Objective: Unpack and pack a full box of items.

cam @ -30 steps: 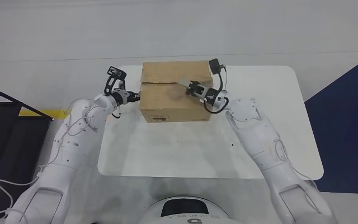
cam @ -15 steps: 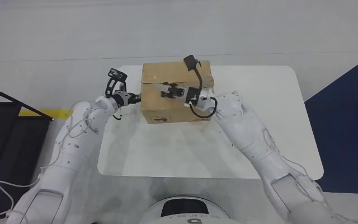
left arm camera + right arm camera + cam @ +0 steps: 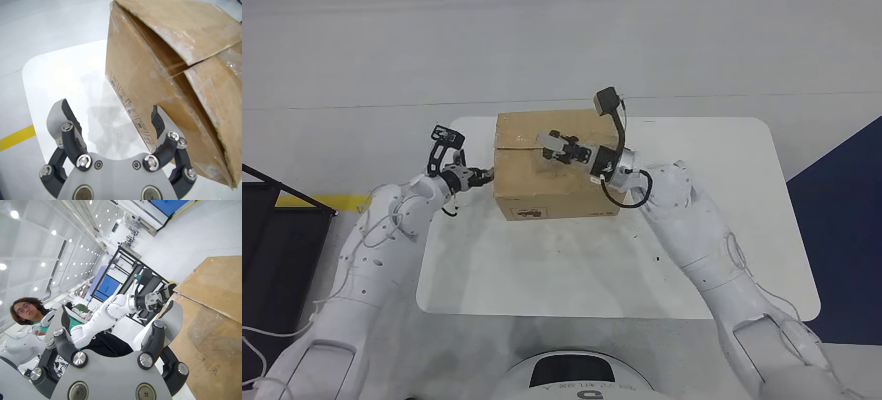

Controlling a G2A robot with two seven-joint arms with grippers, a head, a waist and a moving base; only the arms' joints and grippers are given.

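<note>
The brown cardboard box [image 3: 542, 180] stands at the back middle of the white table [image 3: 622, 270], its top flaps down but slightly lifted along the seam [image 3: 181, 72]. My left gripper [image 3: 484, 176] is open beside the box's left wall, one pad [image 3: 157, 121] close against the lower corner; nothing is between its fingers [image 3: 113, 113]. My right gripper [image 3: 552, 142] hovers open over the box top, near the seam. In the right wrist view its spread fingers [image 3: 119, 311] hold nothing, one finger [image 3: 174, 313] lies by the box top [image 3: 213, 313], and the left gripper [image 3: 166, 292] shows at the far edge.
A black rack [image 3: 262, 230] stands off the table's left side, with a yellow floor line [image 3: 302, 200] beside it. A dark blue panel [image 3: 842, 220] sits past the right edge. The table's front half is bare white surface.
My right gripper swept from the right part of the box top across toward the left, then drew back slightly toward the middle and the back flap. The left arm stayed nearly still.
</note>
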